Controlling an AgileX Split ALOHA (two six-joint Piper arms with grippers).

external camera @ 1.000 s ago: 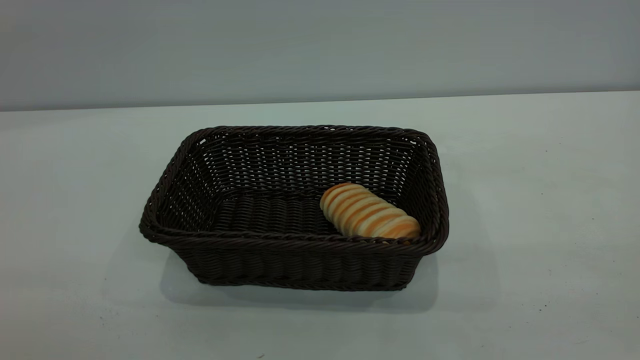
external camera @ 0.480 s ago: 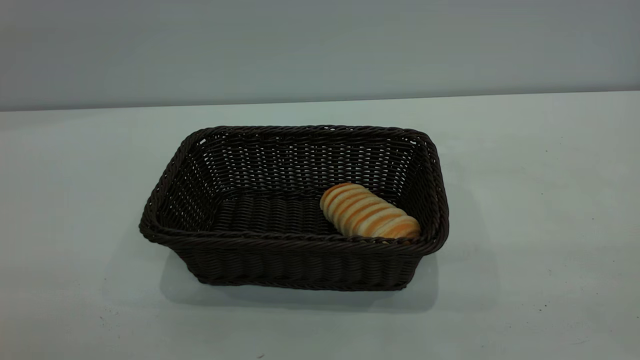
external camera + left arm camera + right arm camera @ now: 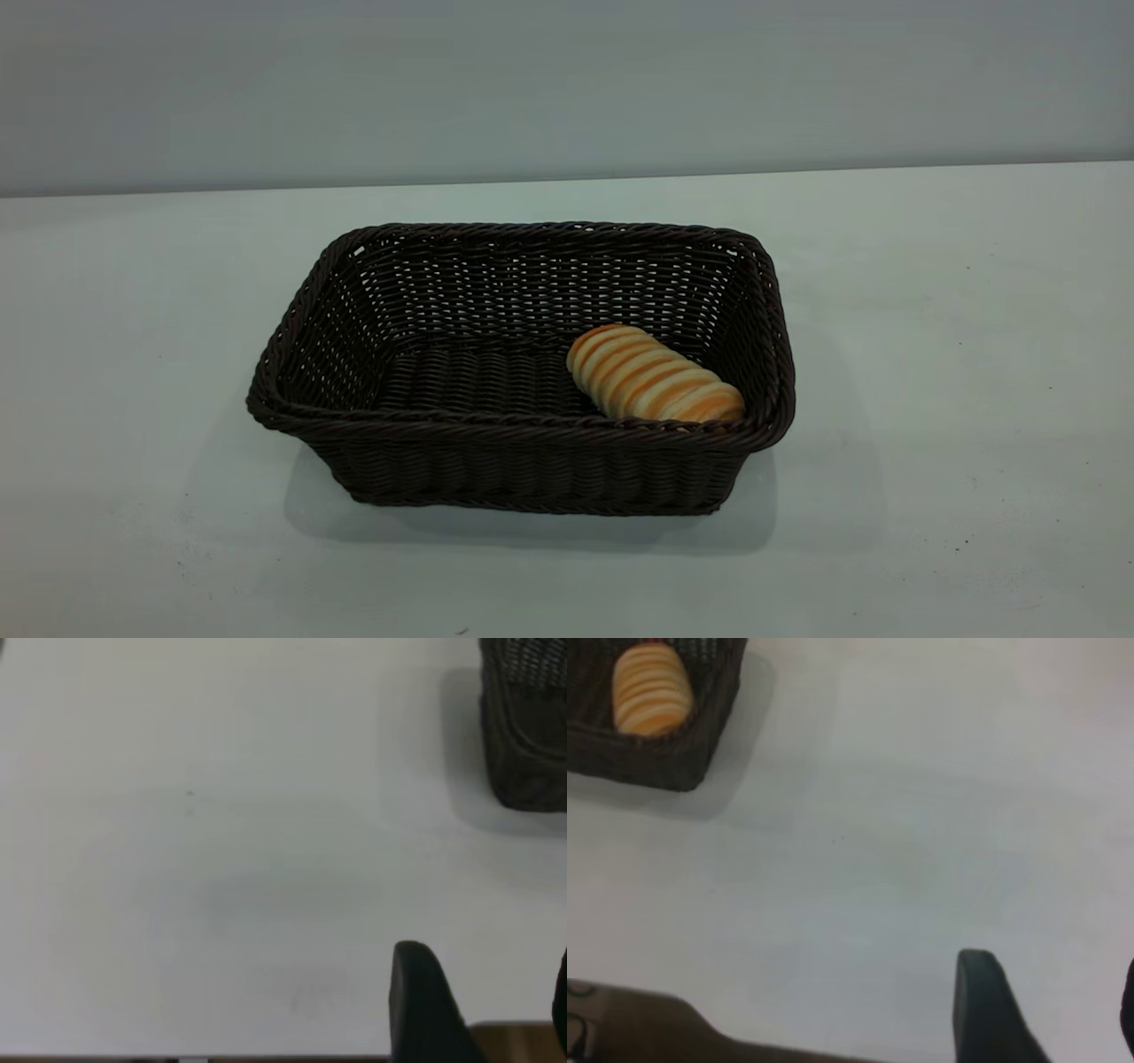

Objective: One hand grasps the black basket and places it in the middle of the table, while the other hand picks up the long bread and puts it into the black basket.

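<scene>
The black basket (image 3: 523, 443) stands on the white table (image 3: 930, 354) near its middle. The long bread (image 3: 654, 375) lies inside it, at the right end of its floor. Neither arm shows in the exterior view. My left gripper (image 3: 483, 979) is open and empty above bare table, well away from the basket's corner (image 3: 527, 771). My right gripper (image 3: 1050, 983) is open and empty above bare table, far from the basket (image 3: 664, 762) with the bread (image 3: 649, 687) in it.
The table's front edge shows as a wooden strip in the left wrist view (image 3: 523, 1041) and in the right wrist view (image 3: 647, 1028). A grey wall (image 3: 567, 80) stands behind the table.
</scene>
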